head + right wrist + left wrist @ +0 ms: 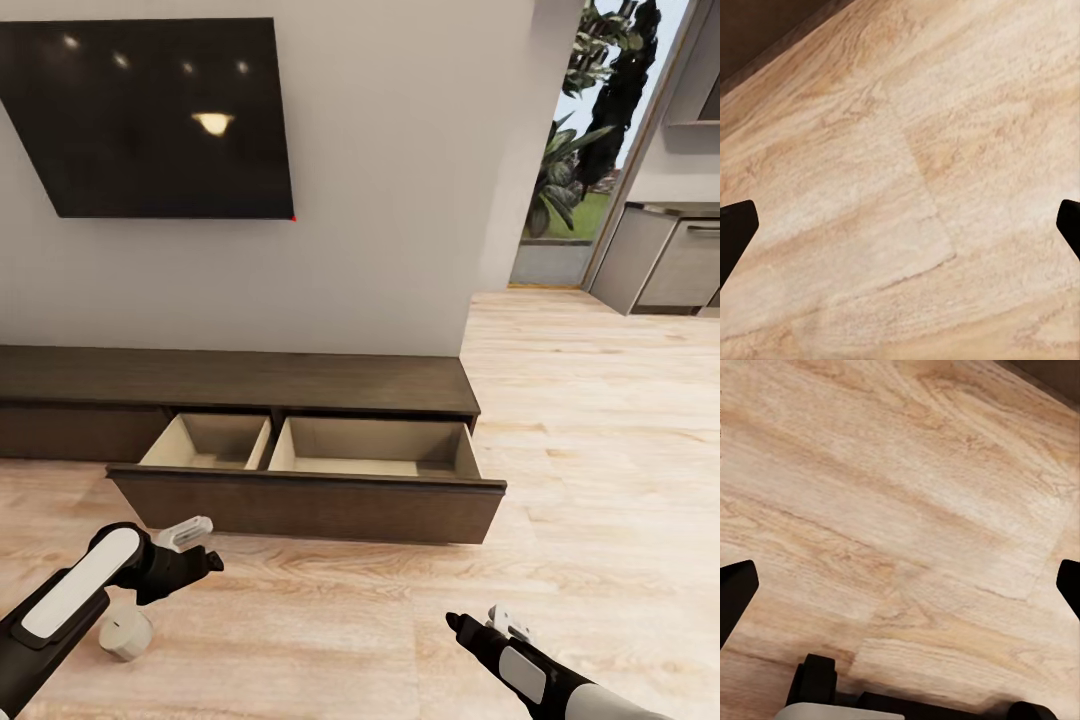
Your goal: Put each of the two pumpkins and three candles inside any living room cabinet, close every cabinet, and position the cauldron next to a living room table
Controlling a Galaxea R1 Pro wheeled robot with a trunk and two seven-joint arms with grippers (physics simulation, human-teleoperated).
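While the cabinet stood with its wide drawer pulled out, one candle was seen upright on the floor beneath the left gripper. Both the left and the right gripper were held spread apart, empty.

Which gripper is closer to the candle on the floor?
Left. The left gripper hangs just above the candle; the right gripper is far off across the floor.

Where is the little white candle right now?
In the head view the candle stands on the wooden floor at the lower left, just under the left arm, in front of the open cabinet drawer.
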